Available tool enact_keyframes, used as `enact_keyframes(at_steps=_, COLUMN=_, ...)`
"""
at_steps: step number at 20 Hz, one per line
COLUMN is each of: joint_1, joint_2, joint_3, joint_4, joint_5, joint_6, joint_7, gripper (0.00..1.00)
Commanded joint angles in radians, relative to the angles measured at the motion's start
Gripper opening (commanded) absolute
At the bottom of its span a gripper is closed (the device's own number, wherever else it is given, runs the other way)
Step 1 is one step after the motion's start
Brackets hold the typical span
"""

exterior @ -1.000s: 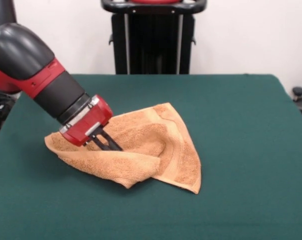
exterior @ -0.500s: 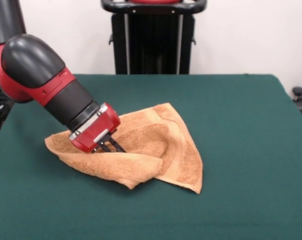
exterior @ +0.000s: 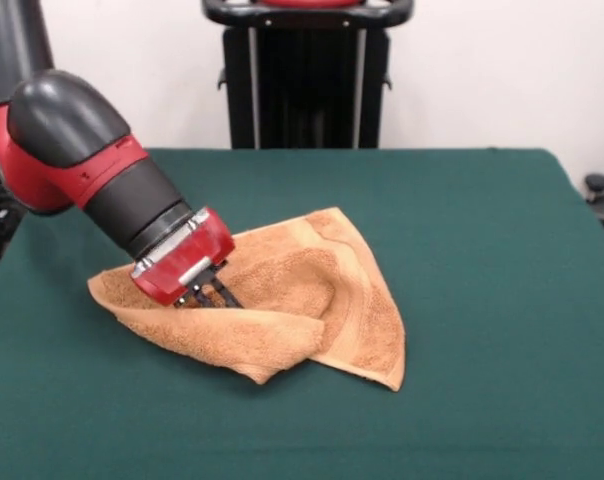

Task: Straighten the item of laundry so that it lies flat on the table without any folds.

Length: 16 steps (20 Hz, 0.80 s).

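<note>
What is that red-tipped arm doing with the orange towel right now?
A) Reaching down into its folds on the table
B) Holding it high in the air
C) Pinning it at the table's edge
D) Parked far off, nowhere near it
A: the gripper dips into the crumpled orange towel, which lies folded over on the green table.

- The towel (exterior: 312,300), an orange-tan terry cloth, is lying crumpled on the dark green worktop (exterior: 482,250), folded over itself into a rough triangle.
- Its near edge is rolling up into a thick fold just below and in front of the end effector (exterior: 210,295), whose black tips are pressing into the cloth.
- A flatter flap with a woven border band is spreading away from the end effector toward the picture's right, ending in a corner lying on the worktop.
</note>
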Motion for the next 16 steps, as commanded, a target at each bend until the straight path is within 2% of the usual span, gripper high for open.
enact_keyframes(at_steps=1, joint_1=-0.048, joint_2=0.145, joint_3=0.202, joint_4=-0.041, joint_5=-0.127, joint_6=-0.147, joint_7=-0.23, gripper=0.0)
enact_keyframes(at_steps=8, joint_1=-0.137, joint_2=0.26, joint_3=0.367, joint_4=-0.072, joint_5=-0.186, joint_6=-0.085, joint_7=-0.315, gripper=0.0)
enact_keyframes(at_steps=13, joint_1=-0.171, joint_2=0.351, joint_3=0.517, joint_4=-0.105, joint_5=-0.129, joint_6=0.045, joint_7=-0.424, gripper=0.0)
enact_keyframes(at_steps=16, joint_1=-0.185, joint_2=0.37, joint_3=0.535, joint_4=-0.137, joint_5=-0.109, joint_6=0.111, joint_7=-0.465, gripper=0.0)
